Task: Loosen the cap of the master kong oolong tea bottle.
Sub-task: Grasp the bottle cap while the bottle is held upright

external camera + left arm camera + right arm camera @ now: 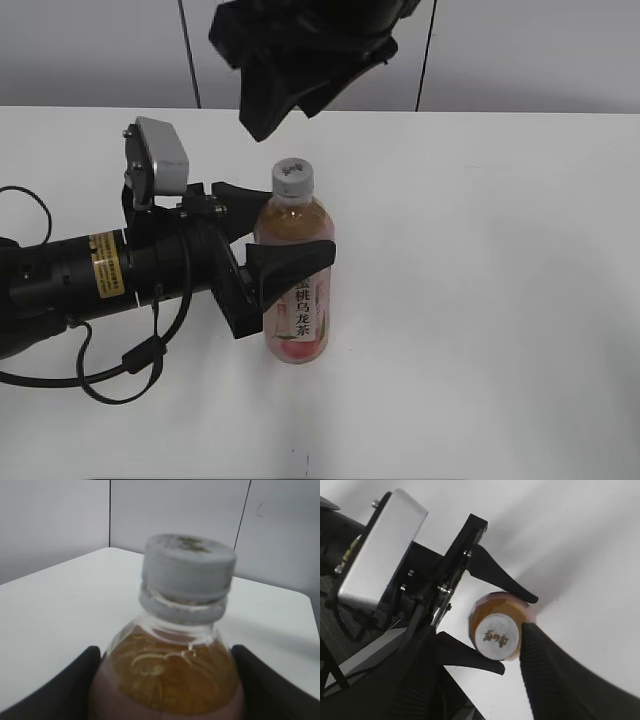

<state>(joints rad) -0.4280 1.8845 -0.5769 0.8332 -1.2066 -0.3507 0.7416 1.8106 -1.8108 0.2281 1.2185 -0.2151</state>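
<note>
White ribbed cap (187, 565) (dark print)

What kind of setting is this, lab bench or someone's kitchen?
Likely a robot lab or test cell: a bare white table, plain grey panelled wall behind it, and one tea bottle clamped by the left gripper. No household clutter in view.

- The left arm (90, 275) is a black cylinder with a gold label band carrying small print.
- A silver-grey box camera (160, 155) sits on a black bracket fixed with small screws.
- Black cables (120, 370) loop beside the arm.
- The left gripper (285, 235) has black, tapered, wedge-shaped fingers.
- The right gripper's finger (555, 675) is black with a ribbed pad.
</note>
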